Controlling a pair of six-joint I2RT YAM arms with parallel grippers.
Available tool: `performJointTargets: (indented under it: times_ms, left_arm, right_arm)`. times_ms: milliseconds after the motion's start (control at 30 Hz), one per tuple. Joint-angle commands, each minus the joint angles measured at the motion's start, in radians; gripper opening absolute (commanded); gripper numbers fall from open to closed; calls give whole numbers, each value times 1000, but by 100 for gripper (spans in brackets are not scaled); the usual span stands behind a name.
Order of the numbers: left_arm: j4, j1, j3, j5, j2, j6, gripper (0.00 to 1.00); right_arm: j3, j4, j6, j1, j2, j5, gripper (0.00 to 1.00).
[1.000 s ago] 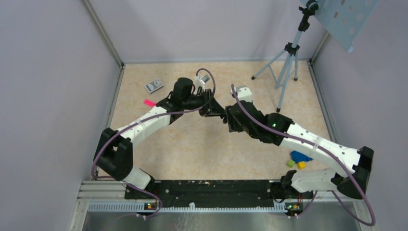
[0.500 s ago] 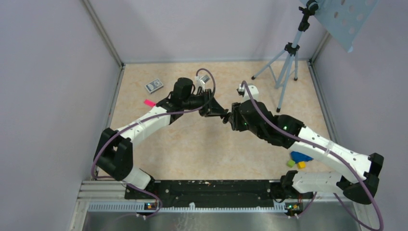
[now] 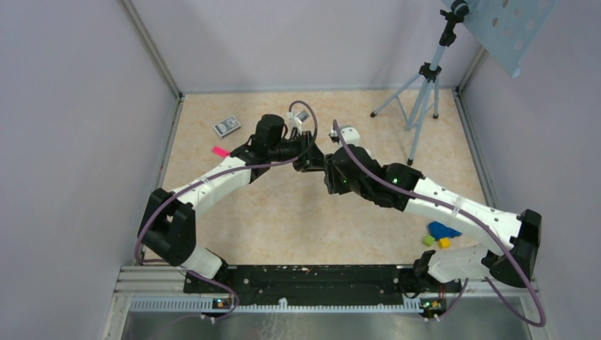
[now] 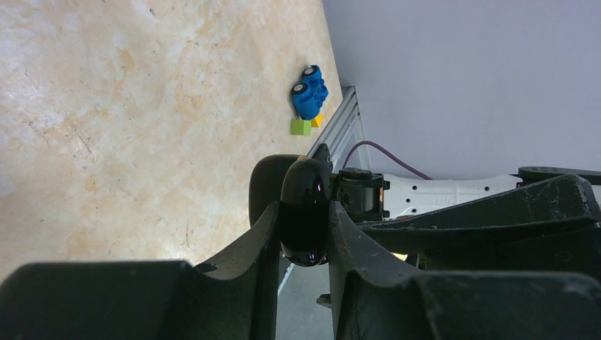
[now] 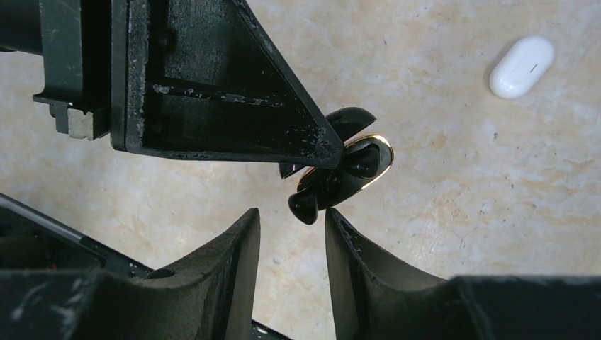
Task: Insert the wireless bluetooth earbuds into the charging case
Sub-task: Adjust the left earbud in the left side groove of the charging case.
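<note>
Left wrist: your left claw tight on the glossy black rounded charging case; right claw part-open, empty.

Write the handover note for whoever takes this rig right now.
Left gripper: shut on the black case, lid open.
Right gripper: open, holding nothing, fingertips just below the case's mouth.
Earbuds: not clearly visible; dark rounded shapes sit in the case, one poking out.
White pill-shaped thing lies on the table, apart.
Done: case gripped and open. Left: confirm both earbuds are seated.
</note>
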State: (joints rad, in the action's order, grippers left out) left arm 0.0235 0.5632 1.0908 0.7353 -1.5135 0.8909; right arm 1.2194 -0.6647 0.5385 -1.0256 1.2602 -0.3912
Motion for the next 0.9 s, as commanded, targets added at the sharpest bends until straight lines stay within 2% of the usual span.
performJointTargets:
  times_ms: [0,500,667,867]
  left_arm:
    - [-28,-4,15,7,27,-11,0]
    - [23,-5,44,46,8,-43,0]
    - [88,-6,103,136,-38,-94,0]
    - [75,-6,85,180,-46,-89,0]
  right_arm:
    - [60,-3,-49,-9,16,-24,37]
    - [81,-26,-121,-9,34,-40,20]
    - [91,-35,-195,-7,37,-23,18]
    - [102,-37,-280,-7,40,28,16]
